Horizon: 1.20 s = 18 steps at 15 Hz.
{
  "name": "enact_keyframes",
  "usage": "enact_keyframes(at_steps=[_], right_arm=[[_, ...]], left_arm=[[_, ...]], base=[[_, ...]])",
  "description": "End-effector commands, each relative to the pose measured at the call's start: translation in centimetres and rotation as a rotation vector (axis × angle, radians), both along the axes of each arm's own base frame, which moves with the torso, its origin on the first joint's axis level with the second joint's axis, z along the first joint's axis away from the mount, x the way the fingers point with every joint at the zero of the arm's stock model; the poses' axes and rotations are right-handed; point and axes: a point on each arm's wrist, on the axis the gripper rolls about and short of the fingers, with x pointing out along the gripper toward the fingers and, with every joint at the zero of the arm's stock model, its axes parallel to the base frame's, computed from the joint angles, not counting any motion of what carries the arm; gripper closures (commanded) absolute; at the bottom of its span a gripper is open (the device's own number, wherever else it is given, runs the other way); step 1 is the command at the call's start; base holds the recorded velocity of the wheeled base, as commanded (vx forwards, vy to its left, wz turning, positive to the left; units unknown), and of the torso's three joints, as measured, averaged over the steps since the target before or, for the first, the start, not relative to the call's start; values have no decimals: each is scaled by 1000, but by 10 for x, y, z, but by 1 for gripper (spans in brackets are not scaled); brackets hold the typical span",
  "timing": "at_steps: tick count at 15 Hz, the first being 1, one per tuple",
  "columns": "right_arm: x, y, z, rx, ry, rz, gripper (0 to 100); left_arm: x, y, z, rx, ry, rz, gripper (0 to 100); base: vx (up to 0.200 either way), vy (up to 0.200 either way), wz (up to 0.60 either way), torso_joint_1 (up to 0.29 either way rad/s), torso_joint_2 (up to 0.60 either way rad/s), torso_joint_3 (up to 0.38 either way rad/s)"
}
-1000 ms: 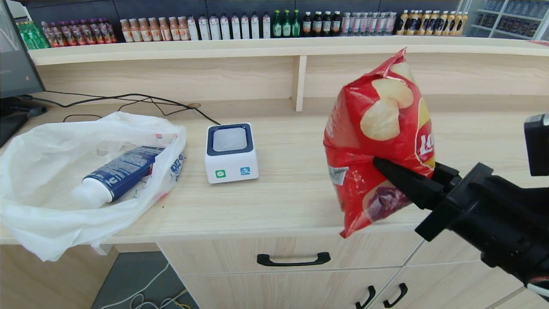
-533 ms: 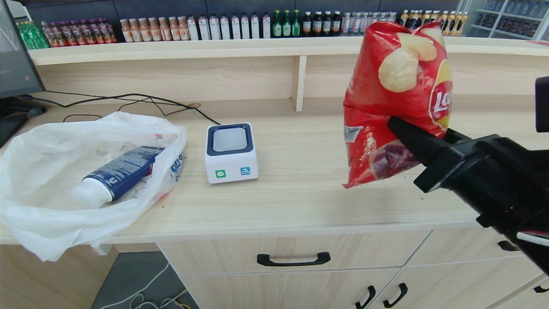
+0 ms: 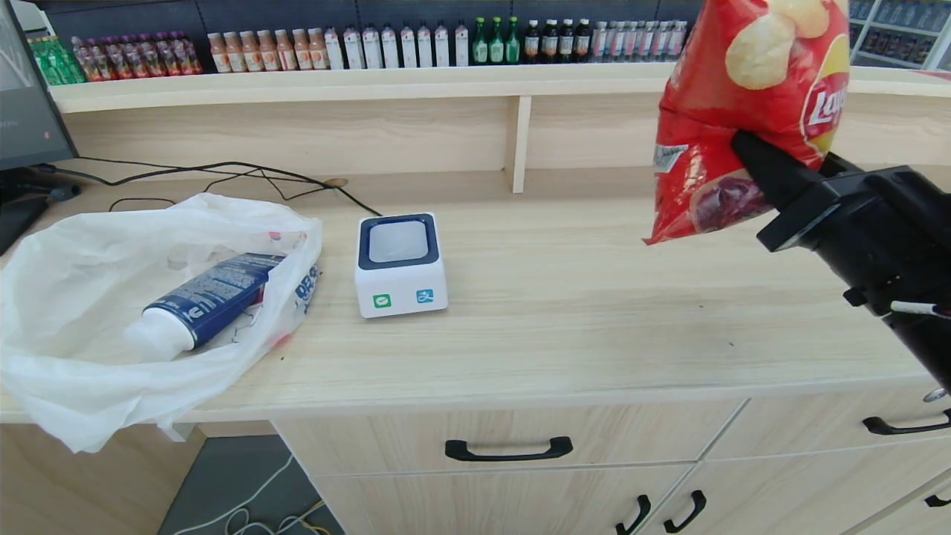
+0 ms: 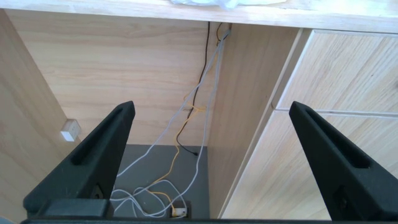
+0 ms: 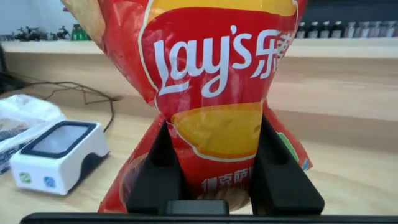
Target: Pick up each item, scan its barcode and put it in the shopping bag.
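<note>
Lifted higher, the chip bag (image 3: 747,85) sits clamped in the right gripper (image 5: 219,149), scanner (image 3: 400,264) well left; left gripper (image 4: 211,109) spread apart.

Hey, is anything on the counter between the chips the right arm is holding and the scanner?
Nothing visible. The right end effector holds the chip bag above the counter, and only open countertop lies between it and the scanner.
</note>
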Motion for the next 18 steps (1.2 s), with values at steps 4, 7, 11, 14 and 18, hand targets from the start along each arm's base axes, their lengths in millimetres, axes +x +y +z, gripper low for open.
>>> enact_keyframes(at_steps=[4, 7, 11, 14, 18], right_arm=[[22, 1, -11, -39, -21, -49, 100], [23, 1, -15, -41, -19, -49, 100], [17, 2, -27, -49, 8, -43, 100], [11, -1, -35, -61, 34, -37, 100], [10, -1, -34, -55, 27, -35, 100]], left_arm=[[0, 0, 0, 0, -1, 0, 0], [0, 0, 0, 0, -1, 0, 0], [0, 0, 0, 0, -1, 0, 0], [0, 0, 0, 0, -1, 0, 0], [0, 0, 0, 0, -1, 1, 0]], base=[[0, 0, 0, 0, 0, 0], [-133, 0, 0, 3, 3, 3], [-150, 0, 0, 7, 1, -1], [0, 0, 0, 0, 0, 0], [0, 50, 0, 3, 2, -1]])
